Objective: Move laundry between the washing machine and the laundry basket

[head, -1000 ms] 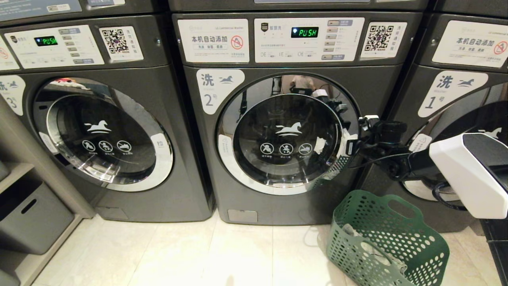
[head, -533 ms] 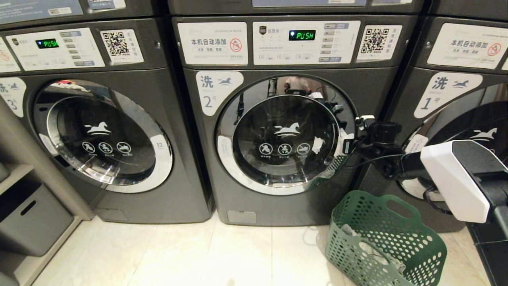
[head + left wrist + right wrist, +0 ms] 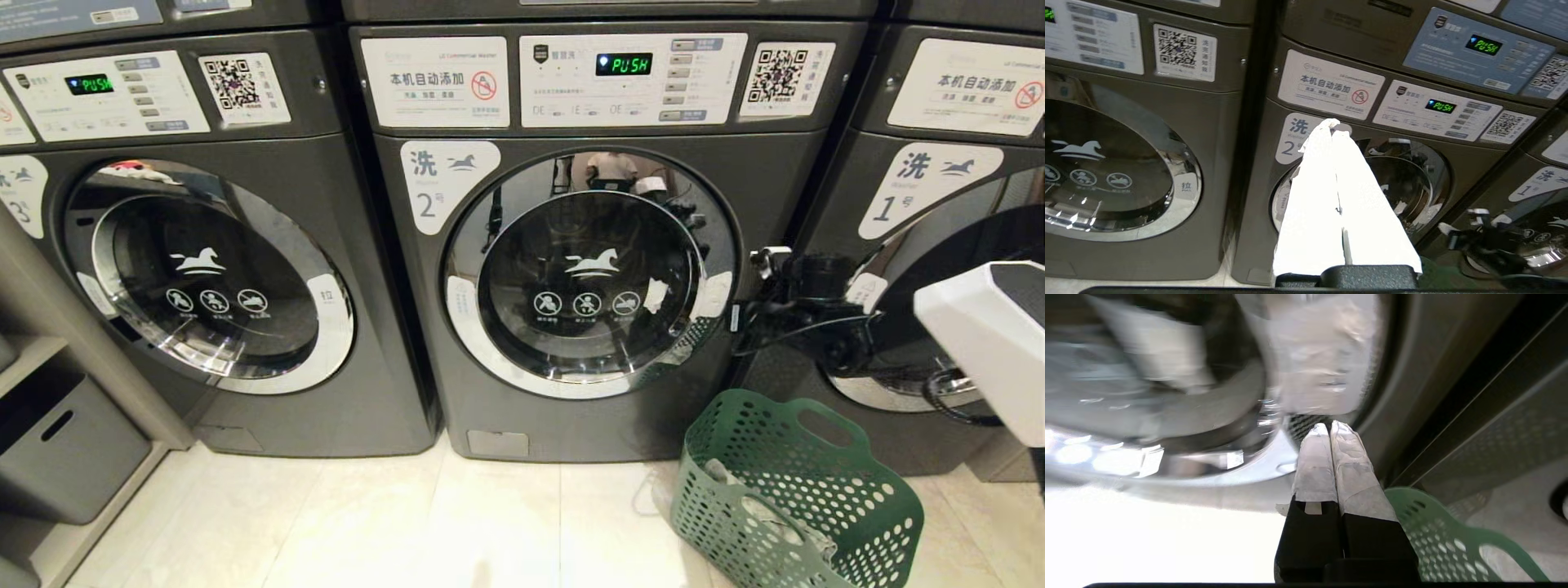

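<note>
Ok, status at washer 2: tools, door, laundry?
Right tool shut, empty, at washing machine door's right rim. Left tool shut, empty. Door closed. Laundry in laundry basket, right of door.

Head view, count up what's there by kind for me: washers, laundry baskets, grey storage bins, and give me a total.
Washers: 3, marked 3, 2 and 1.
Green laundry basket: 1, on the floor at the right.
Grey storage bin: 1 clearly seen, on the shelf at the left.
Total: 5.
</note>
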### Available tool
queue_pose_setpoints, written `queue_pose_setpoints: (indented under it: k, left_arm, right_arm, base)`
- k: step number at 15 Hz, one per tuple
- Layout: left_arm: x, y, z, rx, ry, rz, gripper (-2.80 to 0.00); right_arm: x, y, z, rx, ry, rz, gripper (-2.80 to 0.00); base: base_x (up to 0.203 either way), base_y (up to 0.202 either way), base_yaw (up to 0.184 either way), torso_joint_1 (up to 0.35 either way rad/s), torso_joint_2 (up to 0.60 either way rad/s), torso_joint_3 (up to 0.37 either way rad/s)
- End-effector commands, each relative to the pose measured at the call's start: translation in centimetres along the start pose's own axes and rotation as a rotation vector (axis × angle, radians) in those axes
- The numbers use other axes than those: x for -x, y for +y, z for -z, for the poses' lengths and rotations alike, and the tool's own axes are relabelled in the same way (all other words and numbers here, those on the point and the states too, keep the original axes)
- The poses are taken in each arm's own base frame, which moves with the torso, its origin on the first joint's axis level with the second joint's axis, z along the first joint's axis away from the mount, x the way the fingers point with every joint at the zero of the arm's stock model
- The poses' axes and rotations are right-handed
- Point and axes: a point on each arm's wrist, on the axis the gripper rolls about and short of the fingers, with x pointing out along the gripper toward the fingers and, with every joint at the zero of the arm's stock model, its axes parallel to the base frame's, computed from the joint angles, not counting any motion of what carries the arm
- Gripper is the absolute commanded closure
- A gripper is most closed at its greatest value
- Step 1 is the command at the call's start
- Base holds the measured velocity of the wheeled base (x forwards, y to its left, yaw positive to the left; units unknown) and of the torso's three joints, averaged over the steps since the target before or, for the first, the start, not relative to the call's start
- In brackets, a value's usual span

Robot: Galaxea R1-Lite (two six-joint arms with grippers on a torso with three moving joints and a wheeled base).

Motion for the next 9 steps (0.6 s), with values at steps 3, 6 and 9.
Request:
queue_pose_setpoints:
  k: [3, 6, 9]
  left_arm:
    - [-0.1, 0.0, 0.9, -0.01, 0.033, 0.027, 0.0]
    - [0.3, 0.1, 2.8, -0.027, 0.112, 0.145, 0.0]
    - [1.0, 0.5, 6.7, -0.043, 0.259, 0.288, 0.0]
  right_arm:
    - [16.0, 2.4, -4.5, 0.012, 0.004, -0.069, 0.0]
    - [26.4, 3.7, -0.7, 0.05, 0.056, -0.123, 0.0]
    - [34.6, 3.8, 3.9, 0.147, 0.022, -0.158, 0.0]
  base:
    - [0.0, 0.0, 0.0, 0.0, 0.0, 0.0]
    - [0.0, 0.0, 0.0, 0.0, 0.0, 0.0]
    - [0.0, 0.0, 0.0, 0.0, 0.0, 0.0]
